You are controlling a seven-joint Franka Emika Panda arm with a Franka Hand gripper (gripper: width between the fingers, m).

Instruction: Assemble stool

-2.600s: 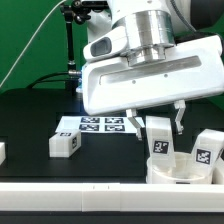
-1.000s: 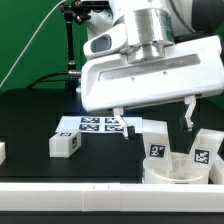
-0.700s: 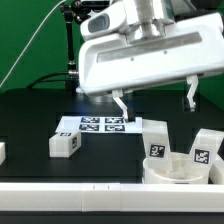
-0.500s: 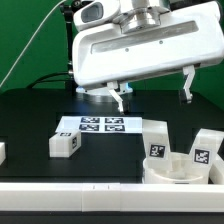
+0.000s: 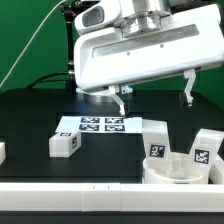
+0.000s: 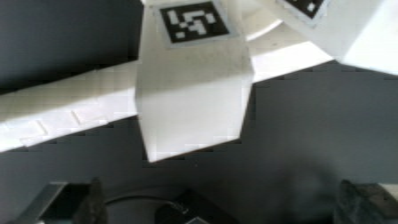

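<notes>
The white round stool seat (image 5: 180, 170) sits at the front on the exterior view's right. Two blocky tagged legs stand upright on it, one (image 5: 157, 140) at its near-left side and one (image 5: 207, 147) at its right. My gripper (image 5: 155, 97) hangs just above them, open and empty, with its fingers (image 5: 120, 101) wide apart. In the wrist view, a white leg (image 6: 191, 95) with a tag on its end stands just below the gripper (image 6: 222, 205); the dark fingertips (image 6: 71, 200) are spread wide. A loose leg (image 5: 65, 143) lies on the black table to the left.
The marker board (image 5: 100, 125) lies flat behind the loose leg. Another white piece (image 5: 2, 152) shows at the exterior view's left edge. A long white rail (image 5: 70, 196) runs along the front. In the wrist view a straight white band (image 6: 63, 105) crosses behind the leg.
The gripper opened off the upright leg on the seat, rose clear of it and drifted toward the exterior view's left. The leg stays standing where it was.
</notes>
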